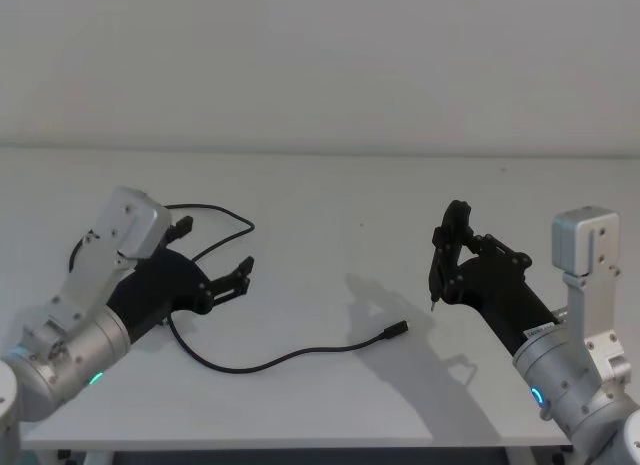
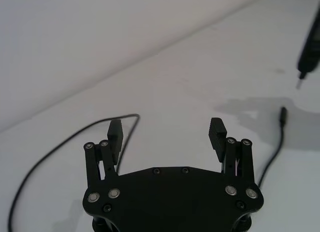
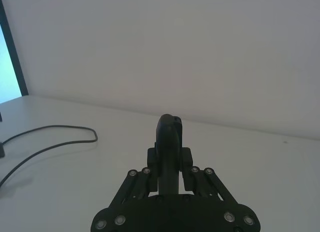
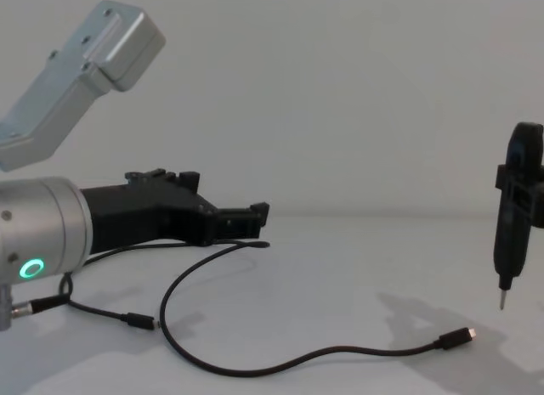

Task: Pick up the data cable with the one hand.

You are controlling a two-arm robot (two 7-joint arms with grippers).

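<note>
The data cable (image 1: 290, 357) lies slack on the white table (image 1: 330, 195), looping at the left and ending in a small plug (image 1: 398, 330) near the middle. My left gripper (image 1: 215, 250) hovers over the looped part, open, holding nothing. In the left wrist view the cable (image 2: 131, 121) runs just behind one finger (image 2: 115, 134), and the plug (image 2: 283, 115) lies farther off. In the chest view the cable (image 4: 255, 368) curves along the table to its silver-tipped plug (image 4: 459, 335). My right gripper (image 1: 455, 253) stays at the right, shut on a slim dark tool (image 3: 169, 137).
The tool's needle tip (image 1: 432, 307) points down, a little right of the plug and above the table. A second small plug (image 4: 140, 321) lies under the left arm. The table's front edge (image 1: 300, 447) is close. A dark screen edge (image 3: 12, 52) stands beside the table.
</note>
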